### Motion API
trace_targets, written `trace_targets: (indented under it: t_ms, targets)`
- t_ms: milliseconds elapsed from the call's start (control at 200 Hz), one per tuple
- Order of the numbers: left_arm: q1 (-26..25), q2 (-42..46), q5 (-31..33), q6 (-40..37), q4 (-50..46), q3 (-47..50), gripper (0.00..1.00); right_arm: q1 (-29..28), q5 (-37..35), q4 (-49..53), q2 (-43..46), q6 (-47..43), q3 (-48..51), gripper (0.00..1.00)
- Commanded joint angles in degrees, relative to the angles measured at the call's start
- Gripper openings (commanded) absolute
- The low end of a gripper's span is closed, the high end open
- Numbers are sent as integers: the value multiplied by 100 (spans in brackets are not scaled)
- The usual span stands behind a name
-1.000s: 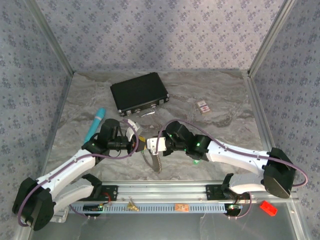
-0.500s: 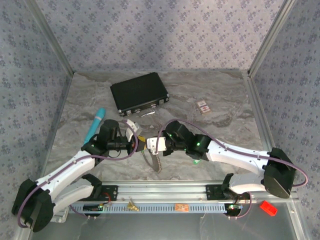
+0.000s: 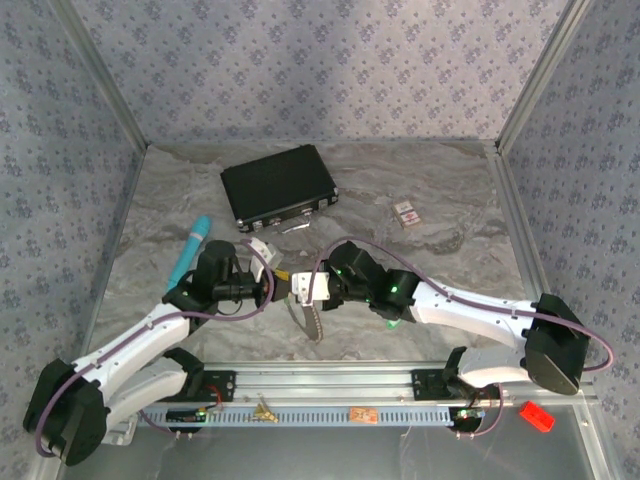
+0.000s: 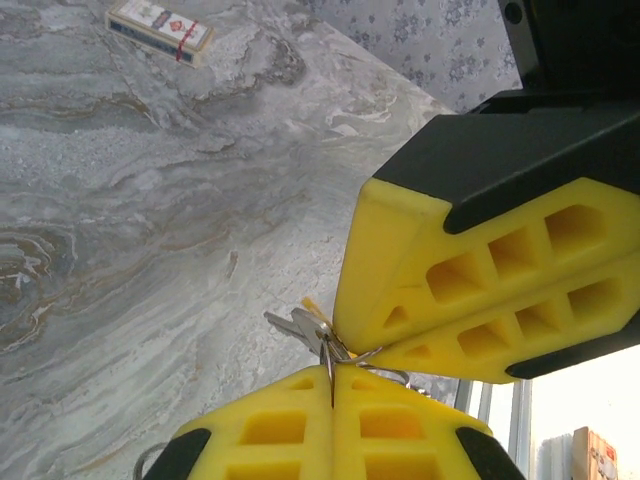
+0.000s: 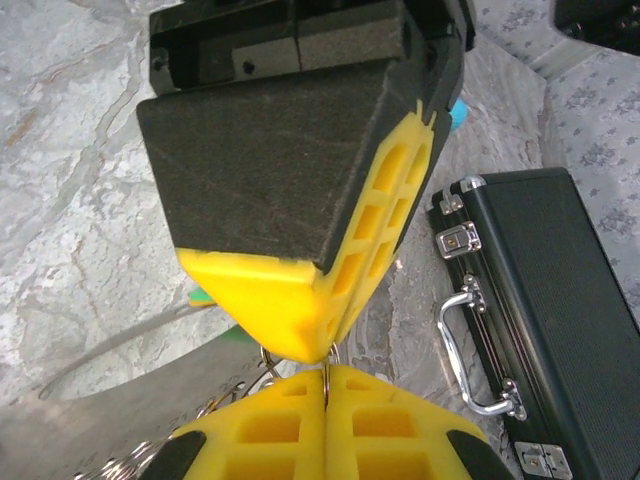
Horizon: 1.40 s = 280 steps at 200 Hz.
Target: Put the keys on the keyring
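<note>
Over the middle of the table my left gripper [image 3: 271,284] and right gripper [image 3: 296,288] meet tip to tip. Both are shut on thin silvery wire of the keyring [image 3: 313,323], whose chain dangles below them to the table. In the left wrist view my left gripper [image 4: 332,372] pinches the wire edge-on. The right gripper's yellow fingers [image 4: 460,290] clamp a loop of it just above. The keys [image 4: 298,326] bunch at that pinch, their silver blades pointing left. In the right wrist view my right gripper [image 5: 326,372] grips the wire under the left fingers [image 5: 300,310]. Chain [image 5: 130,455] trails to the lower left.
A closed black case [image 3: 278,186] lies at the back of the table, its handle toward the arms. A teal stick [image 3: 190,248] lies left of the left gripper. A small white-and-pink card [image 3: 406,213] sits at the back right. Metal-framed walls [image 3: 120,110] enclose the table.
The right gripper has edged slightly left toward the left one. Both grippers stay shut on the wire.
</note>
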<state>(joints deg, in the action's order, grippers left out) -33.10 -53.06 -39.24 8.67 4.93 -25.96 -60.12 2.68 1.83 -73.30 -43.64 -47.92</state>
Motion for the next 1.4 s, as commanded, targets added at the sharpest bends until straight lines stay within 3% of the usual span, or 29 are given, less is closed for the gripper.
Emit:
trace_targets:
  t_ms: [0,230,405,635,935,1394]
  targets:
    - [-4,180,-127,205,608,15,0,-52,-216,-159,-75,345,35,0]
    - [-9,277,76,764,907,168,0,-33,-271,-192,59,373,320,0]
    - [-11,304,249,1433,1479,381,0,32,171,-191,127,422,440,0]
    - [-37,399,440,1646,1618,513,0,136,614,-208,220,558,476,0]
    - [-65,375,877,2309,1296,408,0,309,-145,-1081,604,316,889,0]
    - [-118,299,797,2998,1711,530,0,652,1086,-1245,290,481,592,0]
